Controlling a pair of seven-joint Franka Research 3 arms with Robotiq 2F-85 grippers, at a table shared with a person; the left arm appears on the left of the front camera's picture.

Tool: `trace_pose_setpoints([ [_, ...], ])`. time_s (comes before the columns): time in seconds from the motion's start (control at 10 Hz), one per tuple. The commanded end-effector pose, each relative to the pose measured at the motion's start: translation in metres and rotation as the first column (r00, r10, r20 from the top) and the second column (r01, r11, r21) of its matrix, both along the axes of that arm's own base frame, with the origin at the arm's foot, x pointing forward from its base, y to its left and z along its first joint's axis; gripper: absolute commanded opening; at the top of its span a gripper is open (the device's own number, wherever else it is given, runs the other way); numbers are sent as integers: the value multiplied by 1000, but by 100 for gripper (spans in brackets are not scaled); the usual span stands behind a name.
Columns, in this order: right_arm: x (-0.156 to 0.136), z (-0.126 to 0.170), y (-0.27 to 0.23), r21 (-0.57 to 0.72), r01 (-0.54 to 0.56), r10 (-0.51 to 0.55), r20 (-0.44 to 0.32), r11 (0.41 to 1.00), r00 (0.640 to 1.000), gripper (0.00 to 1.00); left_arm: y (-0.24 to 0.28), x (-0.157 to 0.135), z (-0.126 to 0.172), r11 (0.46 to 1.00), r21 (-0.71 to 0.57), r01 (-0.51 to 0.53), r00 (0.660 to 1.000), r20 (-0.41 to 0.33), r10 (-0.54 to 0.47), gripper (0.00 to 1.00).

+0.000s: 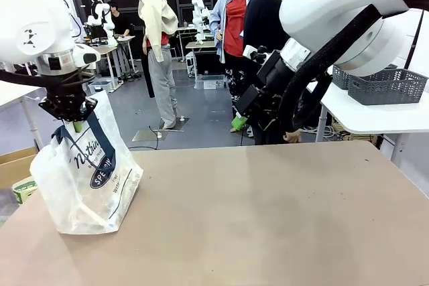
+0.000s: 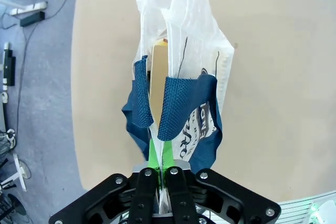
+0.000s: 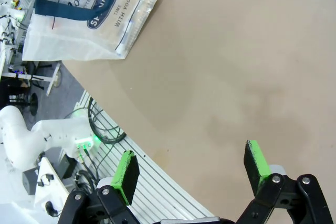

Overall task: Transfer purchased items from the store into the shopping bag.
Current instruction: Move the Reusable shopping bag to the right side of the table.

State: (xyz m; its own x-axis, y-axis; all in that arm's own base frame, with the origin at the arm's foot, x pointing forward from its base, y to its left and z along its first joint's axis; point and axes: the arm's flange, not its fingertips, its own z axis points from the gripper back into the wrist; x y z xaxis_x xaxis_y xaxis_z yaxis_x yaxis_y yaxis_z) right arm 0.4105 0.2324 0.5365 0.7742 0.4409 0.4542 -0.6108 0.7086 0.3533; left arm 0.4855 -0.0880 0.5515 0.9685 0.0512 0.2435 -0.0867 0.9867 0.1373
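The shopping bag [image 1: 86, 179] stands upright at the table's left, clear plastic with navy handles and lettering. My left gripper [image 1: 72, 120] is shut on the bag's top edge beside a handle, green pads pinched together [image 2: 159, 153]. A flat tan item [image 2: 158, 74] shows inside the bag [image 2: 194, 40]. My right gripper [image 1: 240, 123] hangs raised above the table, open and holding nothing [image 3: 191, 169]; from it the bag [image 3: 89, 14] lies far off. The store [image 1: 387, 87], a dark grey slotted basket, sits on a white side table at the far right.
The brown table [image 1: 268, 212] stretches bare from the bag to the right edge. A person in a black top [image 1: 265, 25] stands behind the far side, close to my right arm. A cardboard box [image 1: 13, 165] sits low beside the table's left.
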Motion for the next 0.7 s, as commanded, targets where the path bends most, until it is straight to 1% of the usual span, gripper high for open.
trace_pose_setpoints([
  [0.0, 0, -1, 0, 3, 7, -7, -8, 1000, 1000, 100, 13, -5, -5, 1000, 13, 6, 1000, 22, -6, 0],
  [0.2, 0, -1, 0, 3, 7, -7, -8, 1000, 1000, 100, 17, -1, -13, 1000, 16, -13, 1000, 7, 13, 0],
  [0.4, 0, -1, 0, 3, 7, -7, -8, 1000, 1000, 100, 5, 2, -12, 1000, -2, -17, 1000, -17, 16, 0],
  [0.6, 0, -1, 0, 3, 7, -7, -8, 1000, 1000, 100, 11, 1, -8, 1000, -1, -19, 1000, -5, 19, 0],
])
